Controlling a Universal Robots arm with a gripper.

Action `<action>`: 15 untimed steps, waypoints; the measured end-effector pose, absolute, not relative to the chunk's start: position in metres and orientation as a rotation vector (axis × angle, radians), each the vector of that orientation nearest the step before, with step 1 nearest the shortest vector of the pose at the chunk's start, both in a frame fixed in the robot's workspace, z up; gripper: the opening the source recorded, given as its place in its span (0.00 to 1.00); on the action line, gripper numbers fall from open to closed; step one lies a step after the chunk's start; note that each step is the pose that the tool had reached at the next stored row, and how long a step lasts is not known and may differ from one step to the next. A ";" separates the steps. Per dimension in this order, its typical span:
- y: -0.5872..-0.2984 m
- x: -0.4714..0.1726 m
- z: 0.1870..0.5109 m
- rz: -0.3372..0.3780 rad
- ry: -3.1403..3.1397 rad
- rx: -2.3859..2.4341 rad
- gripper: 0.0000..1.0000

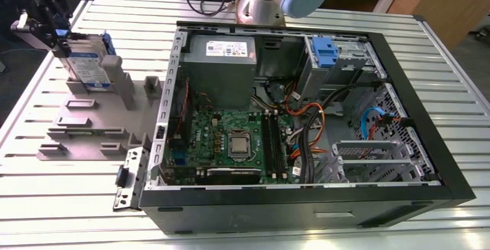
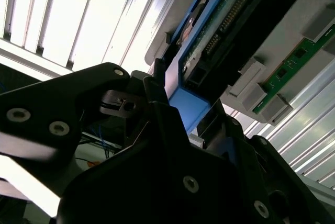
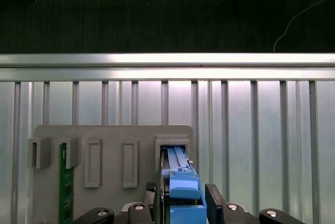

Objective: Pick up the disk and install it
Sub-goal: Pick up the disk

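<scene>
Pincer [image 3: 184, 199] straddles disk [image 3: 177, 162] blue frame; disk upright in grey holder [image 3: 112, 132] near surface [image 3: 251, 109] edge (clamped or loose: cannot tell).

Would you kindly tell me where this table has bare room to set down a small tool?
Bare slats of the table lie between the grey fixture plate and the near edge, and a strip runs along the computer case on the exterior view's right. It is crowded inside the case and around the upright disk, where the gripper hangs.
</scene>
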State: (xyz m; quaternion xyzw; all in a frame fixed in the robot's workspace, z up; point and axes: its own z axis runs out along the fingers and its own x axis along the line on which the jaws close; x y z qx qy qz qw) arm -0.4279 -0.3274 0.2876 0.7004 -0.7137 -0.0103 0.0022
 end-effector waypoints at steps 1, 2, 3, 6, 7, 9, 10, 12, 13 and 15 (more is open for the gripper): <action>-0.327 -0.428 0.288 -0.032 -2.239 2.197 0.49; -0.327 -0.428 0.288 -0.032 -2.239 2.197 0.49; -0.327 -0.428 0.288 -0.032 -2.239 2.197 0.49; -0.327 -0.428 0.288 -0.032 -2.239 2.197 0.49; -0.327 -0.428 0.288 -0.032 -2.239 2.197 0.49; -0.327 -0.428 0.288 -0.032 -2.239 2.197 0.49; -0.327 -0.428 0.288 -0.032 -2.239 2.197 0.49; -0.327 -0.428 0.288 -0.032 -2.239 2.197 0.49; -0.327 -0.428 0.288 -0.032 -2.239 2.197 0.49; -0.327 -0.428 0.288 -0.032 -2.239 2.197 0.49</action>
